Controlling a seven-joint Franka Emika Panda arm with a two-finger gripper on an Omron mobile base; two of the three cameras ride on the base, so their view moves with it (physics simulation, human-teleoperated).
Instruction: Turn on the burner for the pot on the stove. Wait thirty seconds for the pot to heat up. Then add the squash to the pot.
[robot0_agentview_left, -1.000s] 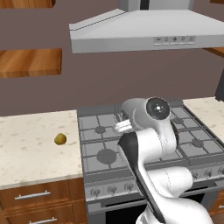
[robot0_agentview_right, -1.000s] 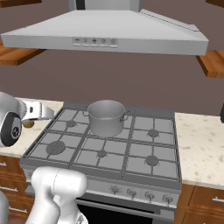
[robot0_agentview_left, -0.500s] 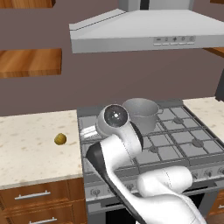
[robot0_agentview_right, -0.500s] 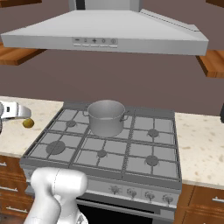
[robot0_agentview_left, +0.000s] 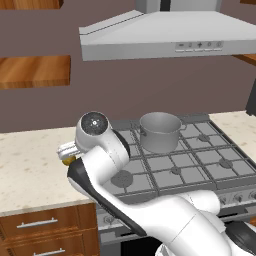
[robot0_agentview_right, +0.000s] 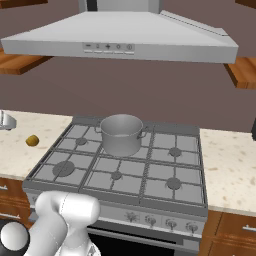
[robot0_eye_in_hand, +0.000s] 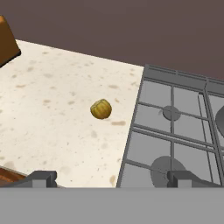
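Note:
The squash, small, ribbed and yellow-olive, lies on the speckled counter left of the stove. My gripper hovers above and short of it, jaws wide open and nothing between the fingertips. From the right base view the squash sits alone on the counter, with my hand just above it at the left edge. In the left base view the hand hides most of the squash. The grey pot stands on a rear burner of the stove.
A row of knobs runs along the stove front. The grey hood hangs over the cooktop. Wooden shelves flank it, and drawers sit below the counter. More counter lies right of the stove.
The arm has swung left, from over the stove's rear to above the counter by the squash, uncovering the pot in the left base view. The jaws stayed open.

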